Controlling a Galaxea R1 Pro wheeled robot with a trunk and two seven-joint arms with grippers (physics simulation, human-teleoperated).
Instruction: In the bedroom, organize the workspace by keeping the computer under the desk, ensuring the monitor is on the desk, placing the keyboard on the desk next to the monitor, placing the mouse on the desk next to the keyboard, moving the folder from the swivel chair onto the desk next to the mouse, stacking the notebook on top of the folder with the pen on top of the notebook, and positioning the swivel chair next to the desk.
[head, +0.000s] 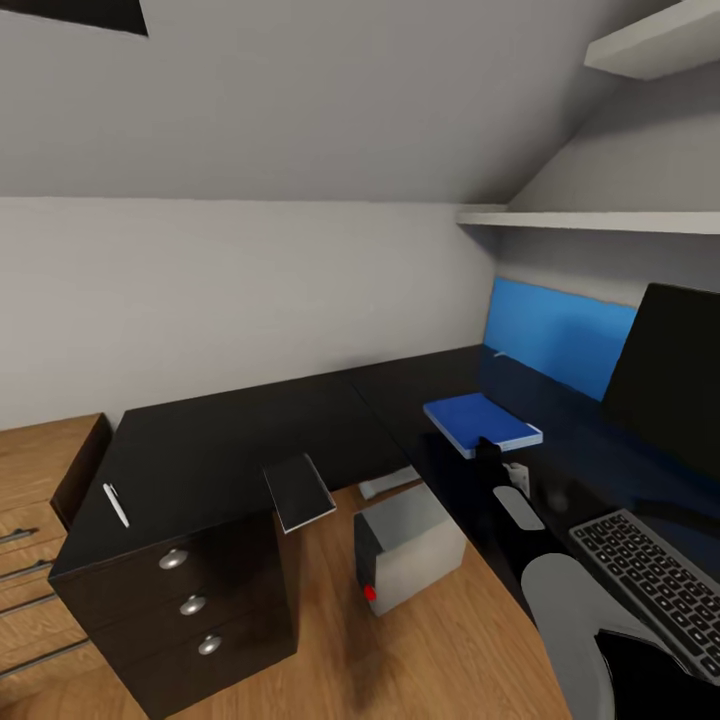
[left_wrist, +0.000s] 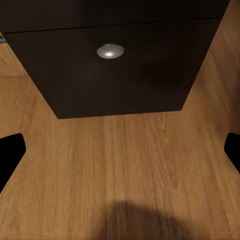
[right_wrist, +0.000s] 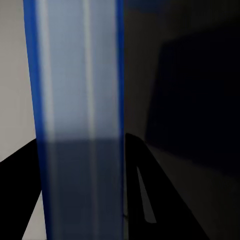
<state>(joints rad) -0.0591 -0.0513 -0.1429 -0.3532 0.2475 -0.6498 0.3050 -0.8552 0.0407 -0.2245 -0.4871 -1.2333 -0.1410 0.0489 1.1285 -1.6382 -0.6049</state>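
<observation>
Desk with keyboard, pen

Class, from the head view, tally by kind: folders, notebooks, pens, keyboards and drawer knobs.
Bright blue flat folder: 1
Thin black notebook: 1
Thin white pen: 1
Dark grey keyboard: 1
Round silver drawer knobs: 3
Total: 7

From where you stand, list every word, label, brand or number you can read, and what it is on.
No readable text in any view.
Keyboard: key legends too small and blurred to read.
Computer: a red dot on its front, no lettering visible.
Folder, held in the right gripper: plain blue cover, no label.
Notebook, pen, monitor: no markings visible.
</observation>
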